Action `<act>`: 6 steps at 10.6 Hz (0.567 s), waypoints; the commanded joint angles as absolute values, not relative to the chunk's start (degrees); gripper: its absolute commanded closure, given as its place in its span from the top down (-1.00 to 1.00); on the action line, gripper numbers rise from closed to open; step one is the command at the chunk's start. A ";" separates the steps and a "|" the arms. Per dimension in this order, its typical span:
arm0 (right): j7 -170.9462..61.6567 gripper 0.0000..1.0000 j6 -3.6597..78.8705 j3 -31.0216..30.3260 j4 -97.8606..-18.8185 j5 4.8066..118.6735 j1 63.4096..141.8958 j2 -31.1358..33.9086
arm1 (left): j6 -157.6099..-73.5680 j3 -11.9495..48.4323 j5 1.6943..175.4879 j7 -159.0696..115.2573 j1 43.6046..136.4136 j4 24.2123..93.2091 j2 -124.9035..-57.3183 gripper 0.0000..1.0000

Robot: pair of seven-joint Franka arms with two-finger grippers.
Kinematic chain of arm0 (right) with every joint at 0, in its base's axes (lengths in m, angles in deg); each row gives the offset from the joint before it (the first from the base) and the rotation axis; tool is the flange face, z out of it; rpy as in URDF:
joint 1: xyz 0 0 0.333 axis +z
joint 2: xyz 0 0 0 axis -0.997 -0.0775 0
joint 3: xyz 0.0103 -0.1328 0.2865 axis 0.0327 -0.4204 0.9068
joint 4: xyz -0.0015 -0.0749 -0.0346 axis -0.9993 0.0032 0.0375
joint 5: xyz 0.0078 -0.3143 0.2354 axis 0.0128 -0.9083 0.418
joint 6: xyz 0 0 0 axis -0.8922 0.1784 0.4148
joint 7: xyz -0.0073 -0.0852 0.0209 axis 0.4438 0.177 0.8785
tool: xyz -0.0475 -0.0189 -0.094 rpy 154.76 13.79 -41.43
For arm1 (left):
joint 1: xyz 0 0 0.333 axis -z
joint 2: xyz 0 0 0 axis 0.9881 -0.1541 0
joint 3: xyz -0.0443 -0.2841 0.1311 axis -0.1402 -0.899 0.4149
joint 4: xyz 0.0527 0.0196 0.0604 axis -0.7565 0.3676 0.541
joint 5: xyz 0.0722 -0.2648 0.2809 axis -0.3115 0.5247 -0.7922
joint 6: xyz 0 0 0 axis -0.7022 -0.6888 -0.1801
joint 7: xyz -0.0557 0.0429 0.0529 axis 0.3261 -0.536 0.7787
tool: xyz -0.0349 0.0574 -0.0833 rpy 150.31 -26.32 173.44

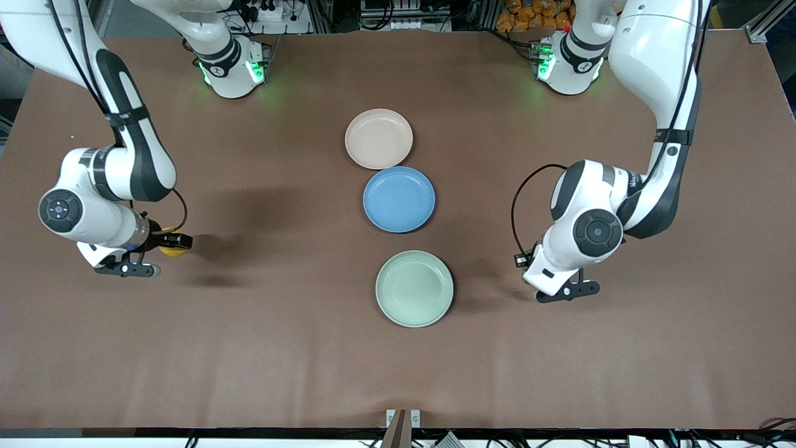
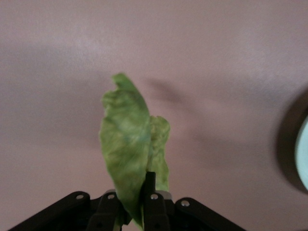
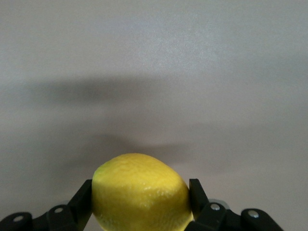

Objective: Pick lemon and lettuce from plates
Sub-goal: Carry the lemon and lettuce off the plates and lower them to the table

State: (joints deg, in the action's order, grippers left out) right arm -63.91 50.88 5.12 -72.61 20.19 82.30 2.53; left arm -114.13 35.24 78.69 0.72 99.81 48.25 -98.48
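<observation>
Right tool [image 3: 142, 204] was clamped on the lemon [image 3: 140, 191], one finger [image 3: 196, 197] pressed to each side of the fruit. It hung over bare bench [image 1: 261, 348] toward the right arm's end, well apart from the plates; from the front cam only a bit of the lemon [image 1: 172, 244] showed past the wrist.

Left tool [image 2: 131, 211] was pinched on the lettuce [image 2: 127, 151] at its lower edge, w/ the leaf standing up out of the tool, crinkled and partly folded. That tool [image 1: 525, 269] sat over bare bench toward the left arm's end, near the mint green plate [image 1: 414, 289] but not over it; the plate rim [image 2: 302, 153] showed at the edge of the left wrist cam.

Beige-pink plate [image 1: 379, 138] and mint green plate both lay bare mid-bench, the blue plate [image 1: 398, 199] btwn them, touching the beige-pink one.
</observation>
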 commanded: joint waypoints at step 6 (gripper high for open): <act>-64.25 1.00 54.61 5.54 -71.03 29.00 80.45 -1.34 | -122.00 34.90 77.05 -10.34 91.95 67.46 -89.75 1.00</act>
